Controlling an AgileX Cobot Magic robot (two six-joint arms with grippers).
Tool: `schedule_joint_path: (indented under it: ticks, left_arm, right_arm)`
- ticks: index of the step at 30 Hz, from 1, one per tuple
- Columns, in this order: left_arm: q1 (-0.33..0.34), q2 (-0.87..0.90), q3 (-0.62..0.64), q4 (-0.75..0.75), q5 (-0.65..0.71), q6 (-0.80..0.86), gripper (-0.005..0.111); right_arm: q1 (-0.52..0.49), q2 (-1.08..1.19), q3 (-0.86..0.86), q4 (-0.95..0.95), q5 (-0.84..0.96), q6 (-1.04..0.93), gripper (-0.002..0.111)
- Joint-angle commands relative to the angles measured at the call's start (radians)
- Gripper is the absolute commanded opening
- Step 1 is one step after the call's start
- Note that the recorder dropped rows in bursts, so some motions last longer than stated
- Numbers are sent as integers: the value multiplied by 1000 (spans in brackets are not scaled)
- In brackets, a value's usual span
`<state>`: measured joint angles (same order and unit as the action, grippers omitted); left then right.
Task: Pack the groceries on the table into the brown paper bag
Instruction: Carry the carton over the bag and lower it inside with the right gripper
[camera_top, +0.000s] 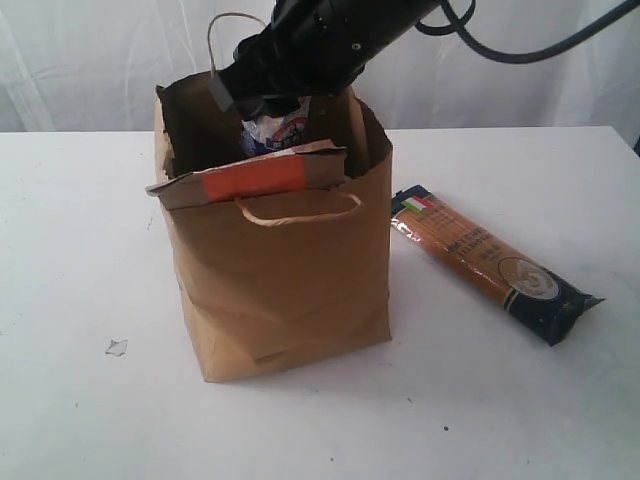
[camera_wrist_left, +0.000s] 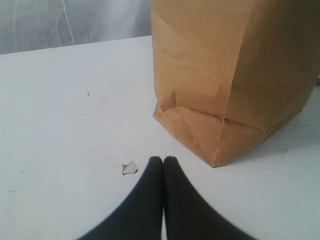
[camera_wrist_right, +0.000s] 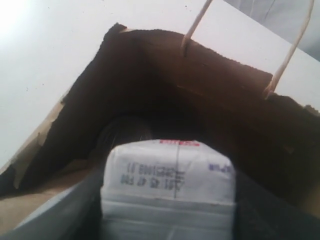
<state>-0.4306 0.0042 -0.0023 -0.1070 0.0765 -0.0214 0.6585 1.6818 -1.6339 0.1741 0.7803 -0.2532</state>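
Italian flag (camera_top: 417, 204) on long spaghetti packet (camera_top: 490, 262); lettering unreadable

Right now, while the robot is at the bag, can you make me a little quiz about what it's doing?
1. True or false: the long spaghetti packet is already inside the brown paper bag.
2. Pick one: what does the right gripper hold at the bag's open top? A) a banana B) the small white-blue carton C) a spoon
3. Fill the gap: the left gripper, near the bag's bottom corner, has its jaws ____ (open or shut).

Key: 1 false, it lies on the table beside the bag; 2 B; 3 shut.
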Motion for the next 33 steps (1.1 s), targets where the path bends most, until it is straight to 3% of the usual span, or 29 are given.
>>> schedule_joint_path:
  ticks: [1,18,33]
  left_arm:
    - [3,-4,2,-3,0,-1,0]
    - [3,-4,2,-3,0,-1,0]
    - [3,-4,2,-3,0,-1,0]
  right_arm:
    - [8,-18,-10,16,53,-7,8]
    - [59,-83,-40,12,28,-11,8]
    - [59,25,-40,-32,67,15,8]
